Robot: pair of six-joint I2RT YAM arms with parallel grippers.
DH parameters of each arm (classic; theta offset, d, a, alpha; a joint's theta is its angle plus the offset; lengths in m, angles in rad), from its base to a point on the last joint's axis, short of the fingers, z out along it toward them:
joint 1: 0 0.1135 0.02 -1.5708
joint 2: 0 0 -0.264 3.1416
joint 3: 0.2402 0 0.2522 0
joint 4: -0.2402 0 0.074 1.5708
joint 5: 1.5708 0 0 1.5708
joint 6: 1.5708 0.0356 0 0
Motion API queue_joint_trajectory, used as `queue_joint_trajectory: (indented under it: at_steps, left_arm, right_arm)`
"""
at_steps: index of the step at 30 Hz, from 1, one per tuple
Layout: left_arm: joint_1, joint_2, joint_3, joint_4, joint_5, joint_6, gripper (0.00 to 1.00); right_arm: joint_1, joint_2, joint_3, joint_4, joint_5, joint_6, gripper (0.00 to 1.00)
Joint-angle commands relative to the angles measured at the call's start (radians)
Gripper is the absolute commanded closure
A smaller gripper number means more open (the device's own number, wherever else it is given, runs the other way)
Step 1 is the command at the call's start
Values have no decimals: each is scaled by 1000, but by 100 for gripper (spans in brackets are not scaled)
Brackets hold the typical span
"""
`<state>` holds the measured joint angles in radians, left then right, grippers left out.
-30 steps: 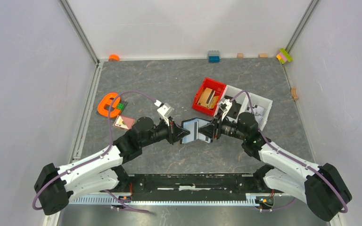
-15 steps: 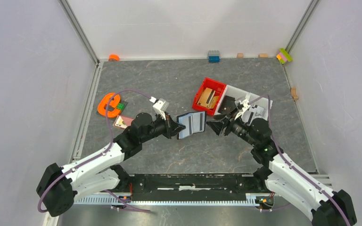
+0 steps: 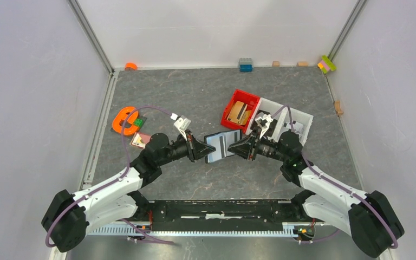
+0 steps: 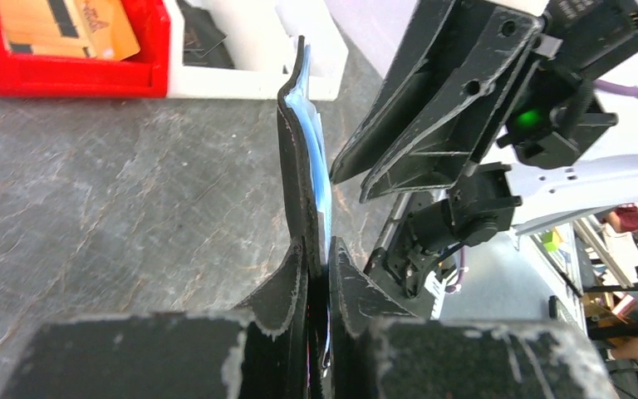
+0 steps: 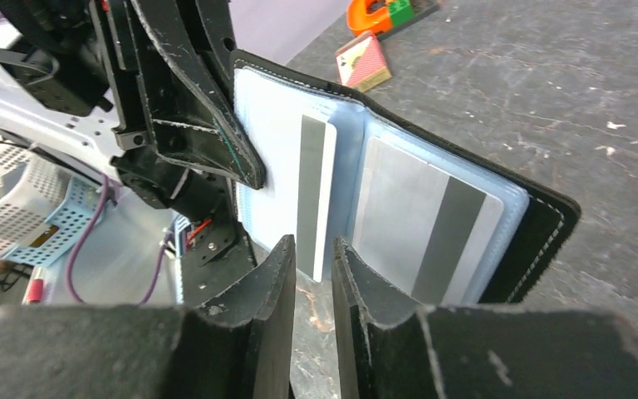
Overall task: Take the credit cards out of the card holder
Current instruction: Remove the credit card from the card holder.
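While walls [image 3: 32,81] are pale, the tabletop [image 3: 195,92] is grey.

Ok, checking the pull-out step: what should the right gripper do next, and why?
Probably close the right gripper on the card jutting from the card holder: its jaws stand slightly apart, lined up on that card's edge, while the left gripper clamps the holder.

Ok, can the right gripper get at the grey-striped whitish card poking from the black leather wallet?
Probably yes: left gripper holds the wallet open, and the card's edge sits between the right gripper's jaws.
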<state>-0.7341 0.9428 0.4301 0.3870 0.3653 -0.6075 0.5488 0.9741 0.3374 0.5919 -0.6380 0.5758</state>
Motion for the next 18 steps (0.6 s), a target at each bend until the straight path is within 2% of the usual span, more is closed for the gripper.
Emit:
queue_joint_trajectory:
  at_steps: [1,7,14,18]
  left_arm:
    - [4,-20,-7,153,84,-49,98]
    - [4,-10,-13,204,132,-70,98]
    - [4,5,-6,202,138,-72,98]
    - [4,5,-2,181,122,-65,98]
  right_arm:
    - [0,18,1,145,-102,56,73]
    - [0,30,-3,195,-144,89,74]
    - [1,53,-17,291,-192,148,80]
    - [1,73,-33,389,-226,208,89]
